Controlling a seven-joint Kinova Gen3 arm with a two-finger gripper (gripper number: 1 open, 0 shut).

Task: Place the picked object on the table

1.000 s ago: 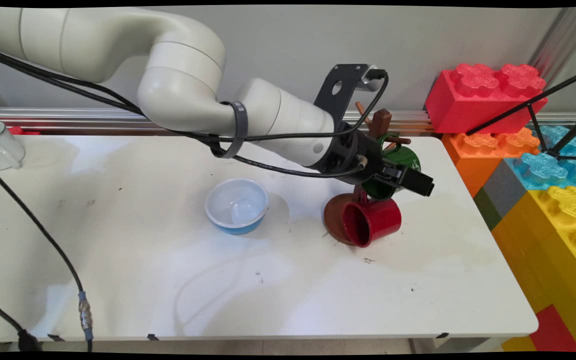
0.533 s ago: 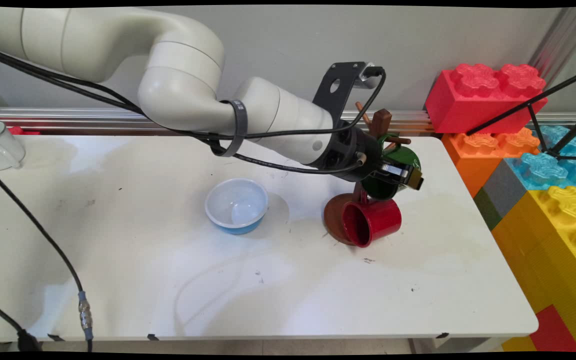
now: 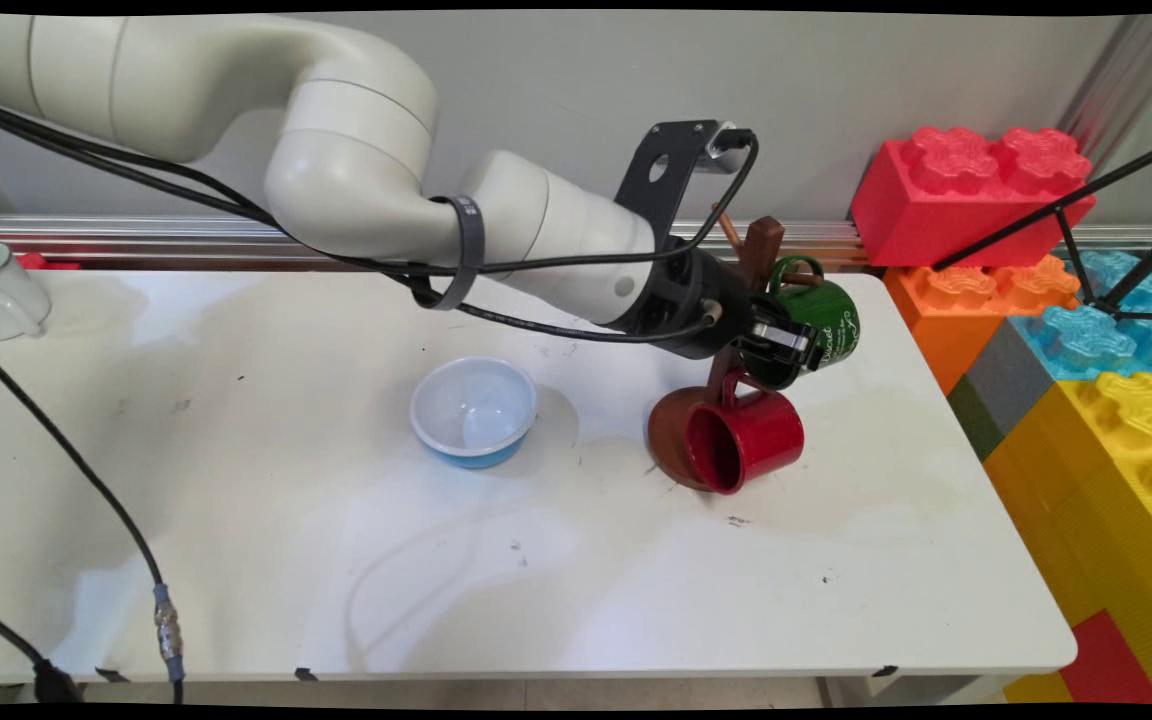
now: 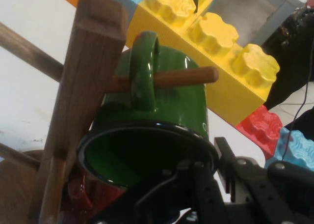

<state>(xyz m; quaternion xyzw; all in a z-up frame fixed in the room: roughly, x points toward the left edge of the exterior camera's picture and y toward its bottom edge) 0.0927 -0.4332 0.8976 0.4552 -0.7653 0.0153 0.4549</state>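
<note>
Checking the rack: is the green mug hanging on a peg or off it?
On: the green mug's handle is looped over a peg.

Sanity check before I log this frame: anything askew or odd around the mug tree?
Nothing spilled or broken. The green mug and red mug hang tilted from pegs of the mug tree, as hung mugs do. The gripper sits at the green mug's rim. The table shows faint smears.

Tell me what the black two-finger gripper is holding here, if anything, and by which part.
The gripper holds the glossy green mug by its rim; the mug's handle is hooked over a peg of the brown wooden mug tree.
</note>
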